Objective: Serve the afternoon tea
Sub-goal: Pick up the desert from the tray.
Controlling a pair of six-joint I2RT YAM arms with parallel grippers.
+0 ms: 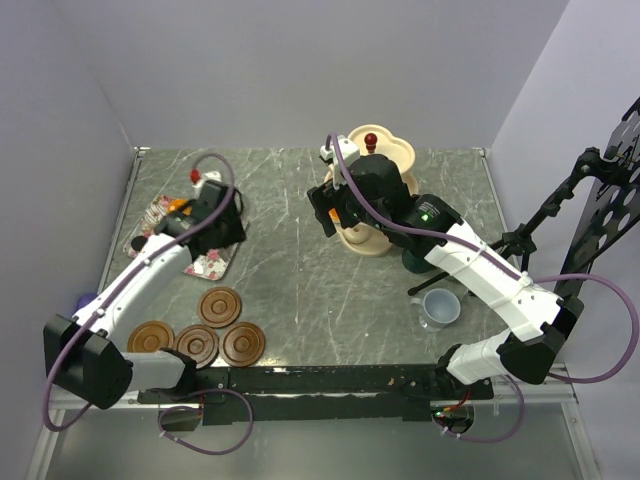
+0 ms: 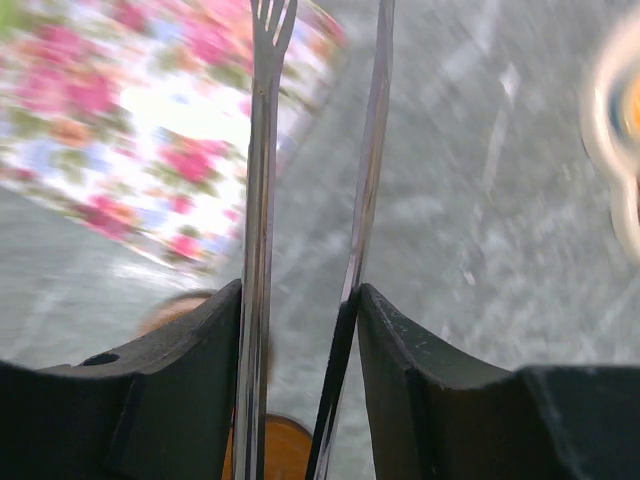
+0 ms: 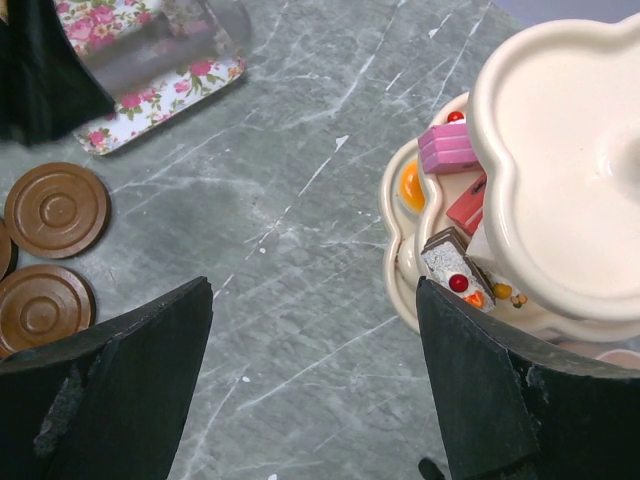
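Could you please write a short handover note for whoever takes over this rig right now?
Left gripper: shut on the tongs, by the floral tray.
Right gripper: open, empty, beside the tiered stand.
Cakes sit on the stand's lower tiers.
Four saucers lie bare at the front left; a grey-blue mug and a dark green mug stand on the table at the right.
Left to do: set mugs on saucers; no other mugs show.
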